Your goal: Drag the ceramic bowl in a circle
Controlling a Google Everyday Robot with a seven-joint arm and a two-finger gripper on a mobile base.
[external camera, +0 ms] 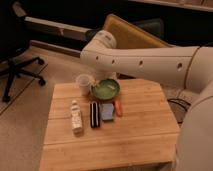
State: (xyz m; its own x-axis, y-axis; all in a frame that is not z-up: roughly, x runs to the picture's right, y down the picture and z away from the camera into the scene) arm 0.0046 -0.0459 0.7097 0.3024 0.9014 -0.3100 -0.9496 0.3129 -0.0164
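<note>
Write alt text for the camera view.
A white robot arm reaches over a wooden table, above a green ceramic bowl beside a translucent cup; its end effector is out of sight. A small bottle lies nearer the camera.

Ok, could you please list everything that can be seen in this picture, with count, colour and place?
table: one, light wood, centre of the view
ceramic bowl: one, green, far side of the table
plastic cup: one, whitish, beside the bowl on its left
bottle: one, white, left part of the table
black object: one, long, right of the bottle
blue-grey object: one, right of the black object
orange object: one, small, right of the blue-grey object
office chair: one, black, on the floor at left
board: one, tan, behind the table
robot arm: one, white, reaching from the right over the table's far side
gripper: not visible, probably hidden behind the arm
</note>
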